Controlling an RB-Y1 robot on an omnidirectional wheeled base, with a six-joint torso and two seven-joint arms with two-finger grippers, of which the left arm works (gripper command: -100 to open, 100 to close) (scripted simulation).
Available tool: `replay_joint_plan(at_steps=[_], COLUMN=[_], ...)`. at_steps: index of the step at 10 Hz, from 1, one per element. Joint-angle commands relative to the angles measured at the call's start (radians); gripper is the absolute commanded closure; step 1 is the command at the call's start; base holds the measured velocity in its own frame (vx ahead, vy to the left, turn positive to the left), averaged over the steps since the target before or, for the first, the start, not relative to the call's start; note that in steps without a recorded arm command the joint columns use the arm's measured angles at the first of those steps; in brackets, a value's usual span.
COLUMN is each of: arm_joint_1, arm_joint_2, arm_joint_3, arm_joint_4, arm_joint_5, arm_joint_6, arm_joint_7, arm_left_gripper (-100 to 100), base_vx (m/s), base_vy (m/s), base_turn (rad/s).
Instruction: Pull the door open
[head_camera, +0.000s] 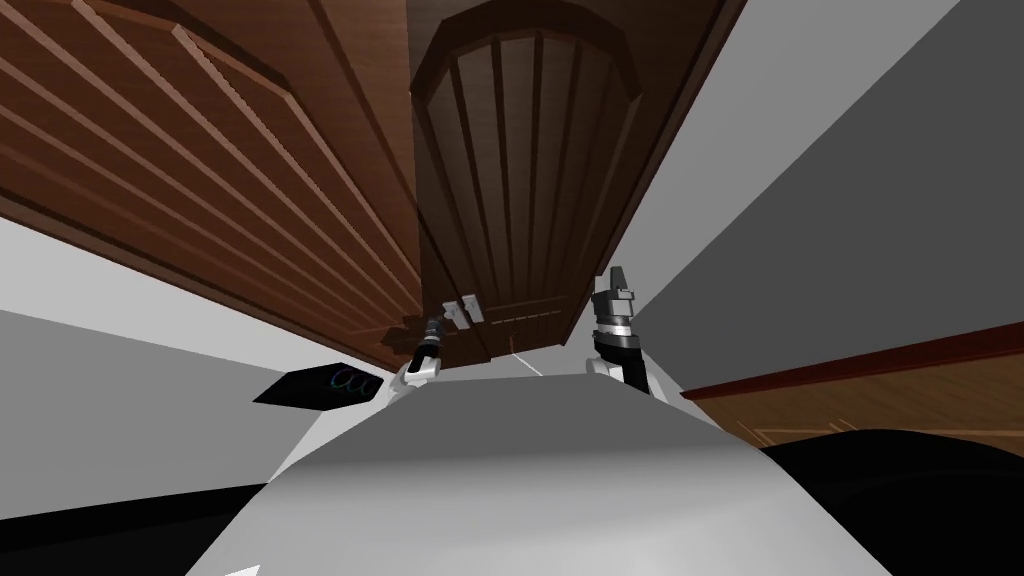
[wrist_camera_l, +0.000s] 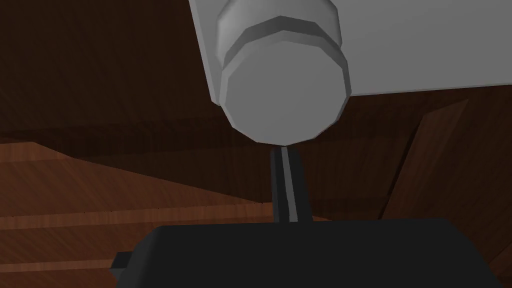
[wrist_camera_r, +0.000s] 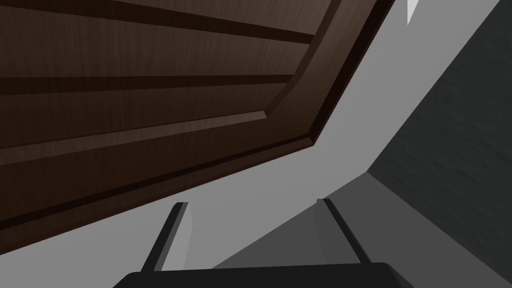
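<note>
The grey knob (wrist_camera_l: 285, 95) juts straight out from its grey plate (wrist_camera_l: 425, 45) on the dark brown panelled door (head_camera: 520, 180), its round end facing the left gripper (wrist_camera_l: 285, 152), whose fingers are pressed together, empty, tips at its rim. The right gripper (wrist_camera_r: 252, 202) is spread wide near the door's edge, facing a grey wall (head_camera: 800, 200)

The door (head_camera: 525, 170) is dark brown, wood-grained, with vertical ribs under an arched frame; the panel (head_camera: 200, 150) beside it is warmer reddish brown, striped with slats. The knob (wrist_camera_l: 285, 95) and its plate (wrist_camera_l: 410, 45) are plain grey. The walls (head_camera: 800, 200) are light and dark grey. The right hand (wrist_camera_r: 251, 202) has grey fingers (wrist_camera_r: 175, 235) on a black body.
</note>
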Motion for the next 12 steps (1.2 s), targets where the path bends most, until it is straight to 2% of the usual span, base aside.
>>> replay_joint_plan(at_steps=[1,2,3,5,7,10,11,12], arm_joint_1=[0.001,0.001,0.015,0.024,0.032,0.031,0.033,0.046], arm_joint_2=[-0.001,-0.001,0.009,0.015,0.017,0.01,0.013,0.023], arm_joint_3=[-0.001,-0.001,0.009,0.009,-0.008,-0.055,-0.044,-0.018], arm_joint_4=[0.001,0.001,0.003,-0.002,-0.02,-0.061,-0.054,-0.032], arm_joint_5=[0.0,0.0,0.003,0.004,0.004,0.0,0.001,0.005], arm_joint_6=[0.001,0.001,0.002,0.003,0.002,-0.001,0.004,0.003], arm_joint_7=[0.0,0.0,0.002,0.006,0.015,0.03,0.026,0.023], arm_left_gripper=[100,100,-100,-100,-100,-100,-100,-100], base_vx=[-0.015,0.0,-0.105,-0.184,-0.19,-0.182,-0.066,-0.018], base_vy=[0.003,0.0,0.049,0.07,0.001,-0.106,-0.057,0.064], base_turn=[0.002,0.0,0.137,0.054,-0.027,-0.106,-0.025,0.163])
